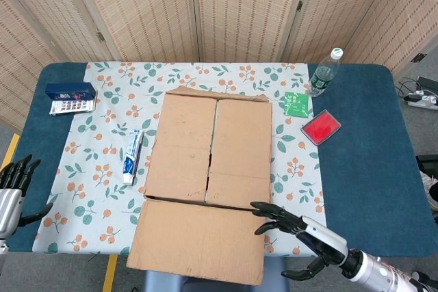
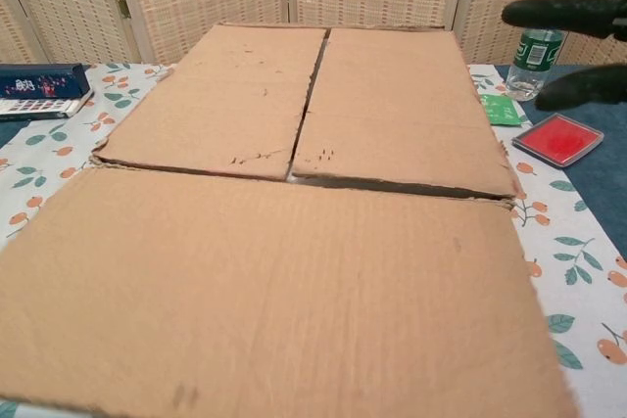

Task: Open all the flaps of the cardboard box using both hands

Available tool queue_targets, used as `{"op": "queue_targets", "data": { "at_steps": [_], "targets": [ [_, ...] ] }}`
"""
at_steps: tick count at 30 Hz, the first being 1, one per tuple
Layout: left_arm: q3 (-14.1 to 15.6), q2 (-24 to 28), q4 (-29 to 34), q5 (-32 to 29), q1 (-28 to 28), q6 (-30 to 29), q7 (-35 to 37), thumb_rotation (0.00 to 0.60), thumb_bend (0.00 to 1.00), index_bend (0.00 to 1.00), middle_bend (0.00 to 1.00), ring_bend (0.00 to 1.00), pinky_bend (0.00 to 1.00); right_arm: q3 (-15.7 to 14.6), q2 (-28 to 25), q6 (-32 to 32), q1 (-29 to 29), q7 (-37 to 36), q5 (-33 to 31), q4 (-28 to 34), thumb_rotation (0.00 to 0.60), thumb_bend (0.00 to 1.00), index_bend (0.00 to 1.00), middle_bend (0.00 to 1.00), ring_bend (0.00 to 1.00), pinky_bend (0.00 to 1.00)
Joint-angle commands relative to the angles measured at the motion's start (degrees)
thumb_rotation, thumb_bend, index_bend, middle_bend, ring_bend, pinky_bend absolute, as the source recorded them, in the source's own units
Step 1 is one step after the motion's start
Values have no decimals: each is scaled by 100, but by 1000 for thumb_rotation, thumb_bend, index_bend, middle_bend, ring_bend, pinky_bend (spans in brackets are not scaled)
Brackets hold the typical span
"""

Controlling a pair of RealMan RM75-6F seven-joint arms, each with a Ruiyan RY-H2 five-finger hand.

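Observation:
The cardboard box [image 1: 209,148] stands in the middle of the table. Its near flap [image 1: 200,237] [image 2: 274,291] lies folded out flat towards me, past the table's front edge. Two inner flaps [image 2: 304,95] still lie shut across the top, meeting at a centre seam. A far flap edge [image 1: 215,92] shows behind them. My right hand [image 1: 298,228] hovers with spread fingers at the near flap's right edge, holding nothing; its dark fingers [image 2: 568,12] show at the chest view's top right. My left hand [image 1: 15,186] rests open at the far left, off the table.
A toothpaste tube [image 1: 131,155] lies left of the box. A blue paint box [image 1: 70,97] sits far left. At the right stand a water bottle [image 1: 324,72], a green packet [image 1: 295,103] and a red pad [image 1: 320,126] [image 2: 560,137].

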State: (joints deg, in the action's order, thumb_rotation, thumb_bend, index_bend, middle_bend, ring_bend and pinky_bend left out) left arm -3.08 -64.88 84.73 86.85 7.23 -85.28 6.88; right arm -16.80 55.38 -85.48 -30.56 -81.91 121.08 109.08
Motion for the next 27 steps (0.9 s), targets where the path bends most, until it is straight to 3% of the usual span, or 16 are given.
{"op": "queue_targets", "data": {
  "at_steps": [1,8,13,18,21,24,27],
  "targets": [
    [2,-1,4,5,1,-1,-3,600,260,0,0,0,0,52,-34,-226,53,186,-34,-50,600,302,0,0,44,193],
    [2,10,15,-1,3,9,14,600,260,0,0,0,0,515,-86,-21,-2,1364,-638,94,600,302,0,0,62,93],
    [21,23,6,12,9,42,55,600,260,0,0,0,0,950,-21,684,-281,2566,-1086,153,600,302,7,22,77,52],
    [35,39,10,30,4,38,74,600,260,0,0,0,0,1574,-16,1451,-799,3646,-1601,63,600,324,141,141,140,70],
    [33,53,17,24,-17,5,75,600,304,0,0,0,0,1855,40,1758,-1003,4383,-1787,-6,600,432,200,142,150,78],
    [41,59,5,16,-14,33,104,600,344,0,0,0,0,2105,24,2059,-1191,5177,-1963,-25,597,449,343,144,149,78],
    [50,57,-2,19,2,74,100,600,351,0,0,0,0,2349,73,2268,-1332,5991,-2169,-47,532,492,444,178,165,78]
  ]
}}
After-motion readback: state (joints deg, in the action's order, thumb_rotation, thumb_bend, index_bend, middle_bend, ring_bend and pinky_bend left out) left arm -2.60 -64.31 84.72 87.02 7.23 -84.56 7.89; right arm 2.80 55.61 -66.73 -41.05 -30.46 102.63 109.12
